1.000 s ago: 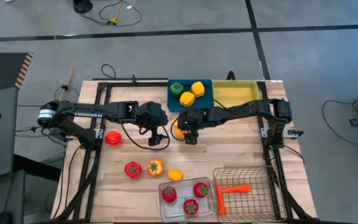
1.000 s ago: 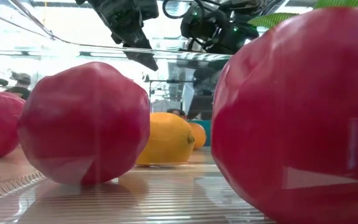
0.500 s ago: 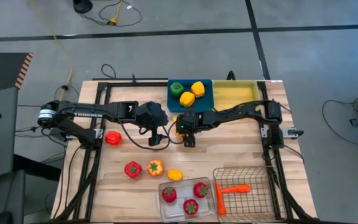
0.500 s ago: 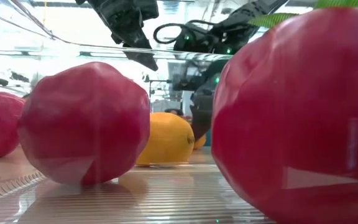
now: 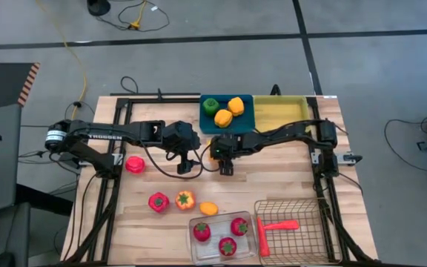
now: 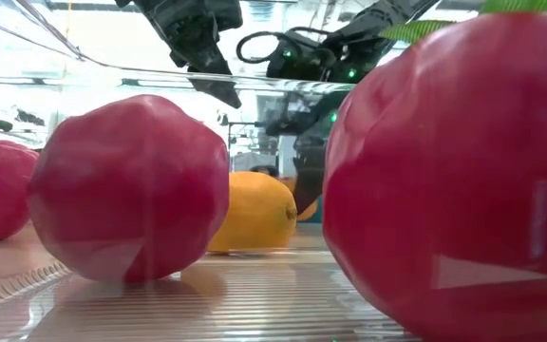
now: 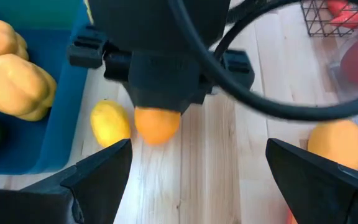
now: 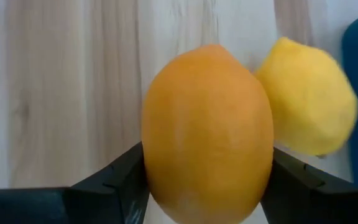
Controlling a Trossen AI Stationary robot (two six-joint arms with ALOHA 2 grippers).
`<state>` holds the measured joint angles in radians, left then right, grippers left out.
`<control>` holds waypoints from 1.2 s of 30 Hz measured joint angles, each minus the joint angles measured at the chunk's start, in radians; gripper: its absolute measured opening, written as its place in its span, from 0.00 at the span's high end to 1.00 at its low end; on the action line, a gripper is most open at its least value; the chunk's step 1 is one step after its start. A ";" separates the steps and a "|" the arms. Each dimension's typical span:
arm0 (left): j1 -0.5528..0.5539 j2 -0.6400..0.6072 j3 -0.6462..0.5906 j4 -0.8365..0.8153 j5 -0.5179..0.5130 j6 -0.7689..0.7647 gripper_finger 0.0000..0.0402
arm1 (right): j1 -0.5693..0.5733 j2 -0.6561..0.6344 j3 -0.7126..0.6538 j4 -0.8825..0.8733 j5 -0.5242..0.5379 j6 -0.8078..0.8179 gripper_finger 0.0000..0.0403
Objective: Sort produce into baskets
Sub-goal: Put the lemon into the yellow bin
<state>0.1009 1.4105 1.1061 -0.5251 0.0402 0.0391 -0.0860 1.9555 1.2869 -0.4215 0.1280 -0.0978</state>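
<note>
My right gripper [image 5: 223,153] points down over an orange fruit [image 8: 207,130] on the bare wood just in front of the blue tray [image 5: 245,126]; its fingers close on the fruit's two sides. A lemon [image 8: 306,96] lies right beside the fruit, against the tray. My left gripper [image 5: 187,163] hangs open and empty just left of them, above the table; its wrist view shows the right gripper over the orange fruit [image 7: 157,124] and the lemon [image 7: 110,121]. The tray holds a green pepper [image 5: 210,105] and two yellow peppers [image 5: 230,110]. My right gripper pinches the orange fruit between its two fingers, one on each of its opposite sides [image 8: 154,168]. The fingers come from above, pointing down. The fruit stays at table height beside the lemon; I cannot tell whether it is lifted clear.
The yellow tray [image 5: 282,113] stands right of the blue one. Near the front edge are the clear bin [image 5: 252,245] with three red berries and the wire basket [image 5: 310,237] with a carrot [image 5: 276,225]. Red [image 5: 159,202] and orange [image 5: 184,199] peppers, a lemon [image 5: 209,208] and a red piece [image 5: 134,165] lie loose at left.
My right gripper has come down onto the orange fruit beside the blue tray, so its fingers now stand around it. The fruit and the lemon have stayed in place. My left arm has kept still.
</note>
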 joint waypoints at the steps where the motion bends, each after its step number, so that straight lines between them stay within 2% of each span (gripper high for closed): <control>1: 0.000 0.000 0.000 0.000 0.000 0.000 0.11 | 0.000 -0.005 0.003 -0.016 0.000 0.000 0.35; 7: 0.000 0.000 0.000 0.002 0.000 0.000 0.11 | -0.003 -0.102 0.048 -0.145 0.000 -0.006 0.35; 14: 0.000 0.000 0.000 0.022 -0.004 -0.022 0.11 | -0.064 -0.302 0.049 -0.238 0.001 -0.015 0.35; 22: 0.000 -0.001 0.000 0.026 -0.135 -0.070 0.11 | -0.230 -0.472 0.049 -0.299 0.002 -0.007 0.34; 28: 0.000 -0.001 0.000 0.027 -0.144 -0.081 0.11 | -0.396 -0.474 0.049 -0.386 0.003 -0.007 0.33; 36: 0.000 -0.001 0.000 0.027 -0.146 -0.081 0.11 | -0.617 -0.365 0.049 -0.483 0.005 -0.007 0.33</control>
<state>0.1009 1.4097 1.1061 -0.4984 -0.1061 -0.0422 -0.7028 1.5900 1.3357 -0.9044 0.1329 -0.1045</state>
